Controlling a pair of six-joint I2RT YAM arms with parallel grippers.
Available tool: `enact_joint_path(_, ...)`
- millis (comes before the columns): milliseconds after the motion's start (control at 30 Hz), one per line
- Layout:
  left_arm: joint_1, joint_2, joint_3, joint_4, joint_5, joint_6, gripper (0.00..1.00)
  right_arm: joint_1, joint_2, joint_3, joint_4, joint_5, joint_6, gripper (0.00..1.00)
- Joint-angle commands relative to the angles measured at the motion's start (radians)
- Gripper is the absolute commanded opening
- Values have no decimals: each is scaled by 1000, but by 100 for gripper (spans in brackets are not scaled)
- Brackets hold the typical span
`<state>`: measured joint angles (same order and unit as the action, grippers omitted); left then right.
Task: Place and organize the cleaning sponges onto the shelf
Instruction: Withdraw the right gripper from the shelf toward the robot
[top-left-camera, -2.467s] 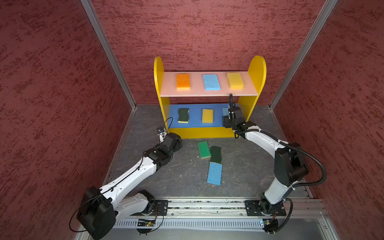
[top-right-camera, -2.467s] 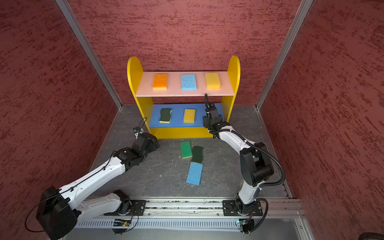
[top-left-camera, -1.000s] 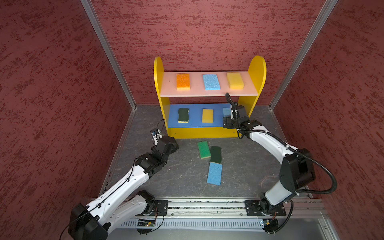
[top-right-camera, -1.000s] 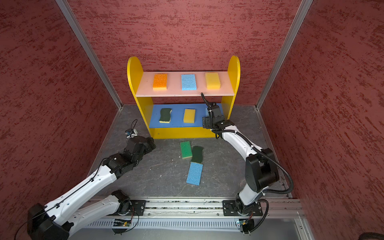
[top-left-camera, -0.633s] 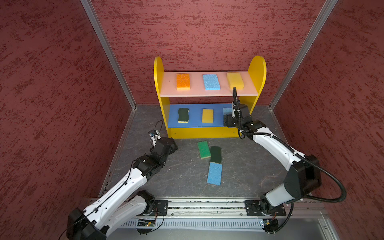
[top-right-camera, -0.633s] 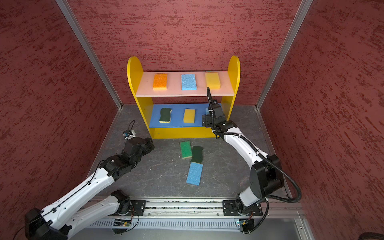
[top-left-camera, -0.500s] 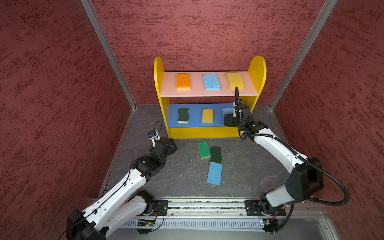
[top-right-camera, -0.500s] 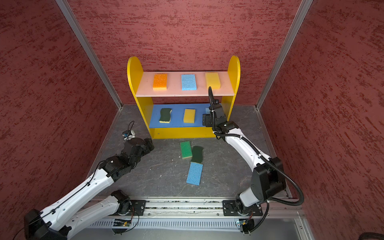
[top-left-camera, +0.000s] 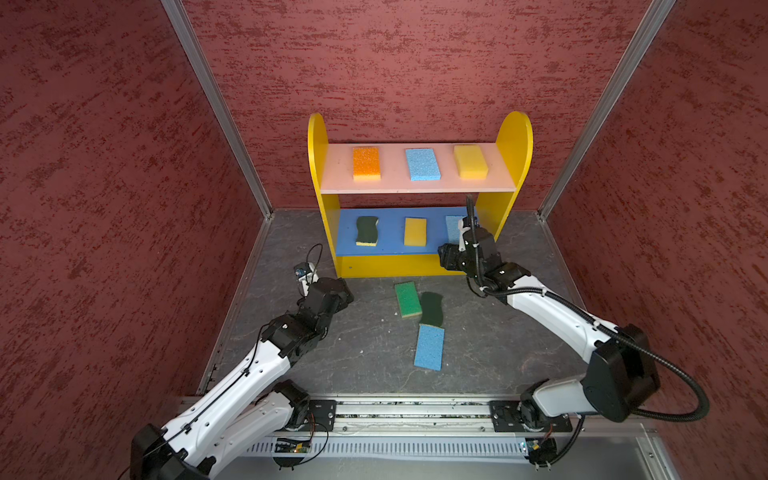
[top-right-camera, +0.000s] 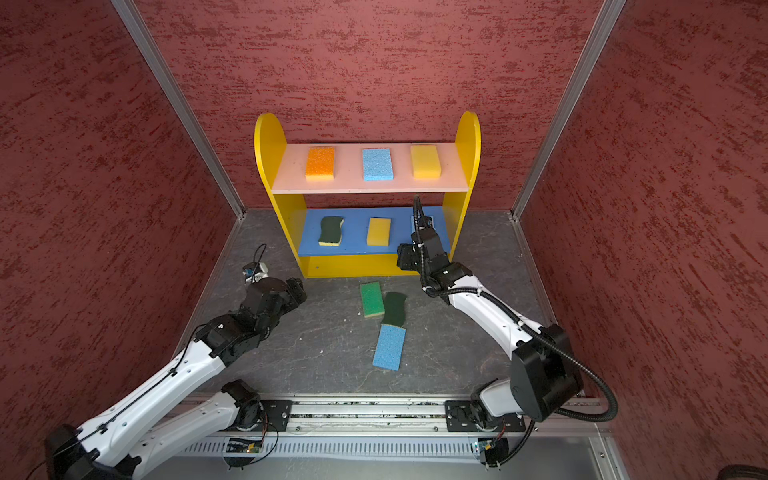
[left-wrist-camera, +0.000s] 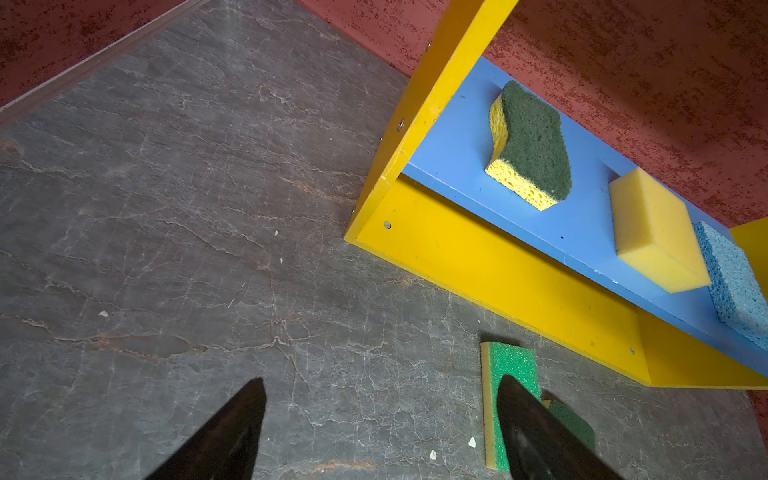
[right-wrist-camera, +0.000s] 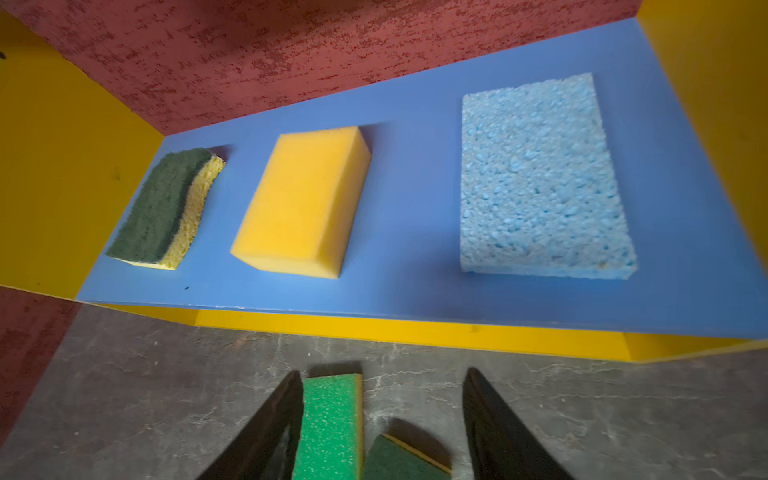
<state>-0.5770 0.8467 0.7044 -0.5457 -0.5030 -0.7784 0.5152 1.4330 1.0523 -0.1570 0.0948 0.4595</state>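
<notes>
Both gape empty: left pincer (left-wrist-camera: 380, 380) and right pincer (right-wrist-camera: 384, 372), touching nothing.

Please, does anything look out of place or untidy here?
Yes. A bright green rectangular sponge, a wavy dark-green scourer and a light blue rectangular sponge lie bunched and crooked on the grey floor, not on the yellow shelf.

The walls (top-left-camera: 415, 62) looked rough and matt, like red plaster; the floor (left-wrist-camera: 166, 208) resembled matt grey slate with pale veins. The shelf (right-wrist-camera: 415, 257) boards were smooth, painted, faintly satin. The light blue sponge (right-wrist-camera: 536, 178) was coarse and open-pored, the yellow sponge (right-wrist-camera: 299, 199) fine and smooth, the scourer (left-wrist-camera: 536, 141) fibrous dark green over porous yellow foam, the green-topped sponge (right-wrist-camera: 330, 415) grainy.
</notes>
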Motion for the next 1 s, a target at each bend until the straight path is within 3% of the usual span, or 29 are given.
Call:
enact_joint_path(0, 4, -19, -11, -10, -12, 5, 87, 22, 3, -14, 138, -44, 74, 56)
enact_joint_path(333, 6, -64, -25, -29, -30, 18, 88, 45, 124, 39, 173, -50, 114, 44)
enact_joint_path(967, 17, -50, -11, -22, -28, 63, 88, 51, 211, 101, 177, -19, 102, 36)
